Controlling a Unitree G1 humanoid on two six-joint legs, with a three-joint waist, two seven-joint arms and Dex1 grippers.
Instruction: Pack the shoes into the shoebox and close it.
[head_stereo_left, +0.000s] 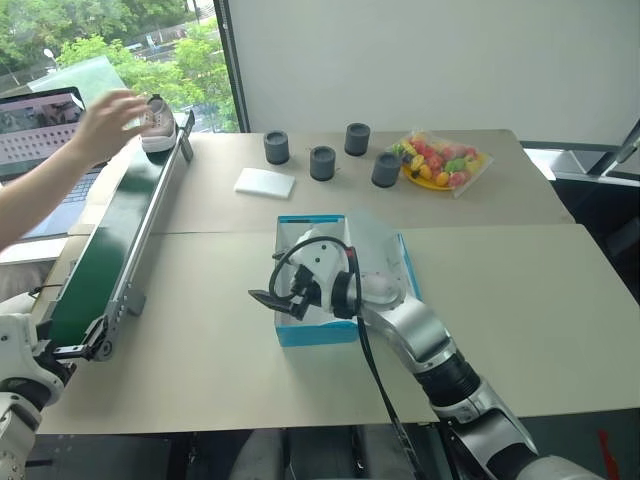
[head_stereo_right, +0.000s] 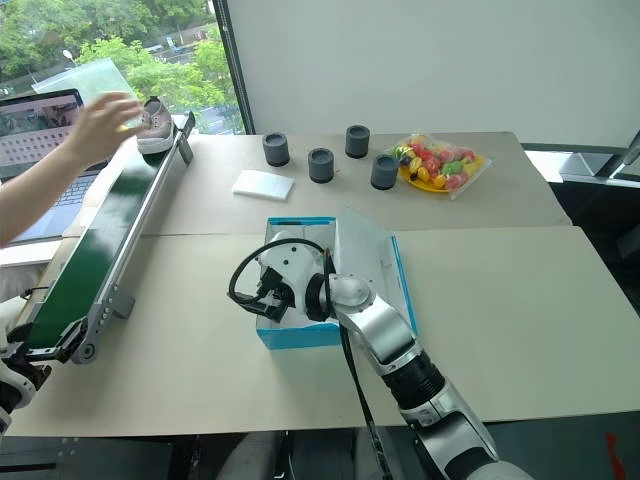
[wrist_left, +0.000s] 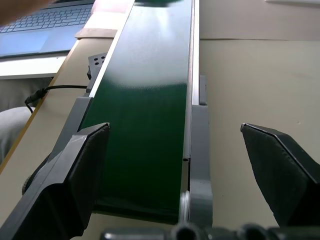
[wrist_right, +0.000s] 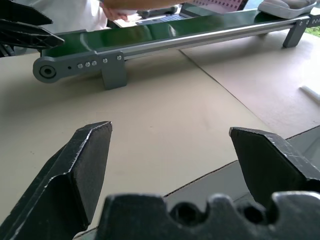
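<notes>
One grey shoe (head_stereo_left: 158, 125) sits on the far end of the green conveyor belt (head_stereo_left: 110, 250), with a person's hand (head_stereo_left: 105, 122) touching it. The shoe (wrist_right: 282, 6) is also in the right wrist view, far off. The blue shoebox (head_stereo_left: 315, 335) lies open at mid-table, showing its white inside. My right gripper (head_stereo_left: 270, 298) hovers over the box's left front corner, pointing toward the belt, fingers (wrist_right: 85, 165) open and empty. My left gripper (head_stereo_left: 78, 350) is open at the belt's near end (wrist_left: 145, 165), which lies between its fingers, and holds nothing.
Several dark grey cylinders (head_stereo_left: 322, 162) stand at the back of the table beside a flat white pad (head_stereo_left: 265, 182). A bag of colourful fruit (head_stereo_left: 440, 160) lies at the back right. A laptop (head_stereo_left: 40, 120) is open at the far left behind the belt.
</notes>
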